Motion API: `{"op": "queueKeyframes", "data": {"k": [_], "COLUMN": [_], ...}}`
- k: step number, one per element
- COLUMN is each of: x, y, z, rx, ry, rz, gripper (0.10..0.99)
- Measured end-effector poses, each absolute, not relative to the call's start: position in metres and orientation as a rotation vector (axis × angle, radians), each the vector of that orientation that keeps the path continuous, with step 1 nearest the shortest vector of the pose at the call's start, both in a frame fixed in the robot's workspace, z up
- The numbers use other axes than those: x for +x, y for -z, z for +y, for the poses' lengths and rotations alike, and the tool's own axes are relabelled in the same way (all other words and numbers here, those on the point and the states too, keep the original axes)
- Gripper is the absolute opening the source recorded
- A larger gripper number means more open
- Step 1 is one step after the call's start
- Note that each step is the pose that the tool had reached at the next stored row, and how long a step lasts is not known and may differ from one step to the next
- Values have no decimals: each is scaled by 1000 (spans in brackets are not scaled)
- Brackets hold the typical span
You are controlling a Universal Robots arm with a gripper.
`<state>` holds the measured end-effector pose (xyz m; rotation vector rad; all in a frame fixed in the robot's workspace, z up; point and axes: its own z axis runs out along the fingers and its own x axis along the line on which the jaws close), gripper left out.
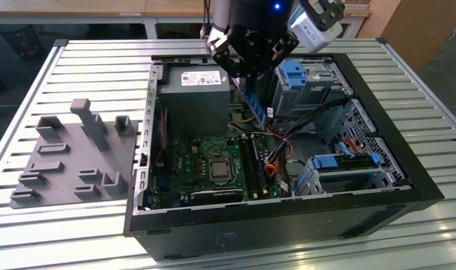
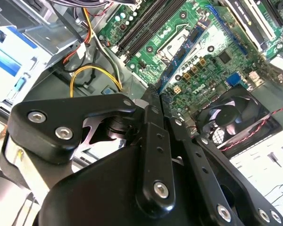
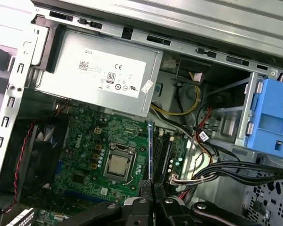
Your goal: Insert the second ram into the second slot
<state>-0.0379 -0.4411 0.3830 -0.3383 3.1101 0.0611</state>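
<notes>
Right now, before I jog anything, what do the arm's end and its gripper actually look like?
The gripper is matte black metal: flat jointed linkage bars pinned with silver round-headed screws, narrowing toward the tips. In the exterior view a small blue light glows on the black wrist above it, and a pale grey boxy camera is mounted beside it.

At the exterior view's top centre the gripper (image 1: 245,76) is glossy black — jointed bars and rounded plates — with a blue light (image 1: 276,7) above and a grey-white camera box (image 1: 315,21) beside it. Silver screw heads (image 2: 161,189) stud its links in the second wrist view.
</notes>
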Motion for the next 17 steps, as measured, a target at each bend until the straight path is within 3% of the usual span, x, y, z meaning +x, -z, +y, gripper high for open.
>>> {"op": "queueKeyframes", "data": {"k": [17], "x": [-38], "y": [-382], "z": [-441], "rx": [-78], "ry": [-59], "rz": [3124], "gripper": [133]}}
